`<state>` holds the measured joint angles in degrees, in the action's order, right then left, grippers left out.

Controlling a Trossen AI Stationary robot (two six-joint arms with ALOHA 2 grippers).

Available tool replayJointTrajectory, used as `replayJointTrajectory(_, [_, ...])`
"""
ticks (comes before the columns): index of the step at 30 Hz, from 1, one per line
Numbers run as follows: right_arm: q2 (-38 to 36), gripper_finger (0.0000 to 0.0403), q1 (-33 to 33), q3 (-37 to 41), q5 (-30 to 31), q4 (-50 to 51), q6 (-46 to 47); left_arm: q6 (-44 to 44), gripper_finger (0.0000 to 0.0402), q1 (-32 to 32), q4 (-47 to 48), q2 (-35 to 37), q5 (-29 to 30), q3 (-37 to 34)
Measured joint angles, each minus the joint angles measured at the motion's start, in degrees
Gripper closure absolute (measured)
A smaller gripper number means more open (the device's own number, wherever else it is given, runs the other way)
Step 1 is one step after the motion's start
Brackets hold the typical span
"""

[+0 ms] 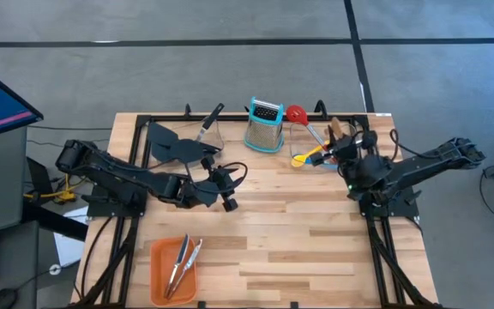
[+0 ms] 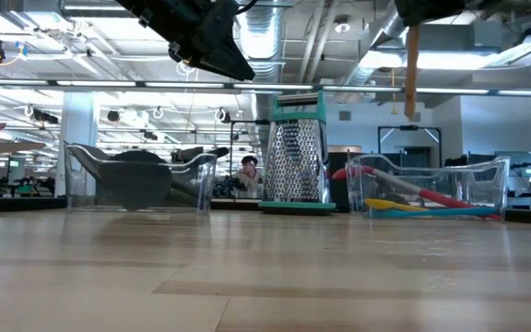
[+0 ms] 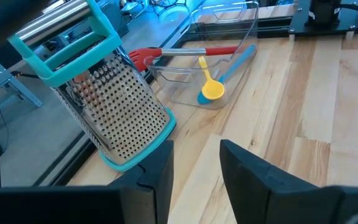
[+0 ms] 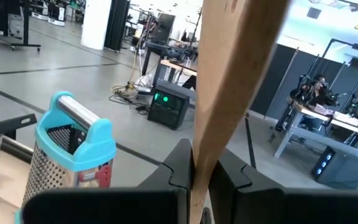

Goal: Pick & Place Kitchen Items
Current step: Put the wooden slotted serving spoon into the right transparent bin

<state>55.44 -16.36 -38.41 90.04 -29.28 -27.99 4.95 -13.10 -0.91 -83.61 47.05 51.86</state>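
- Orange tray [image 1: 163, 273] at the bench's [image 1: 316, 223] near edge, on the left; steel tongs [image 1: 181, 262] lie in it, with a second slim utensil beside them that I cannot identify
- Left clear bin [image 1: 197, 140] at the far edge holds dark spatulas [image 1: 171, 146]; a black-handled tool [image 1: 210, 120] leans out over its rim
- Box grater [image 1: 265, 125] with teal trim stands upright between the two bins, in neither
- Right clear bin [image 3: 219, 59] holds the red slotted spoon [image 3: 166, 55], a yellow spoon [image 3: 210, 84] and a blue spoon [image 3: 241, 57]
- Left claw [image 1: 227, 184] hangs above the bench just near of the left bin; its fingers stand parted with nothing between them
- Right claw [image 1: 347, 148] is over the right bin, raised; fingers closed on the wooden spatula [image 4: 229, 81], which stands upright, its handle clamped between them
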Motion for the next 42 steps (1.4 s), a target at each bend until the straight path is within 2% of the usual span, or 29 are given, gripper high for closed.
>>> replayJointTrajectory(8, [0.1,0.0384,0.9,0.0,-1.3,-1.0,-1.5,0.0,0.0284,0.0,0.0,0.0,0.0,0.0])
replayJointTrajectory(11, [0.1,0.0384,1.3,0.0,-9.3,-0.7,3.1,0.0,0.0284,0.0,0.0,0.0,0.0,0.0])
replayJointTrajectory(16, [-1.6,0.0384,3.9,0.0,-29.6,-0.9,9.7,0.0,0.0286,0.0,0.0,0.0,0.0,0.0])
replayJointTrajectory(18, [-2.9,0.0384,6.1,0.0,-35.8,-1.2,11.3,0.0,0.0286,0.0,0.0,0.0,0.0,0.0])
replayJointTrajectory(20, [-4.2,0.0384,8.4,0.0,-38.8,-1.1,11.5,0.0,0.0286,0.0,0.0,0.0,0.0,0.0])
replayJointTrajectory(22, [-5.3,0.0384,10.4,-1.1,-39.0,1.1,10.5,0.0,0.0286,0.0,0.0,0.0,0.0,0.0])
replayJointTrajectory(26, [-8.1,0.0384,14.1,-8.5,-39.1,18.4,12.6,0.0,0.0284,0.0,0.0,0.0,0.0,0.0])
replayJointTrajectory(34, [-5.9,0.0384,24.3,-25.9,-39.8,60.8,27.9,0.1,0.0284,1.2,0.0,0.0,0.0,0.0])
replayJointTrajectory(39, [-2.7,0.0384,31.8,-27.5,-45.7,80.8,34.7,0.5,0.0284,2.1,0.0,0.0,0.0,0.0])
replayJointTrajectory(42, [-0.1,0.0384,34.6,-25.5,-47.7,84.4,35.0,0.5,0.0284,2.3,0.0,0.0,0.0,0.0])
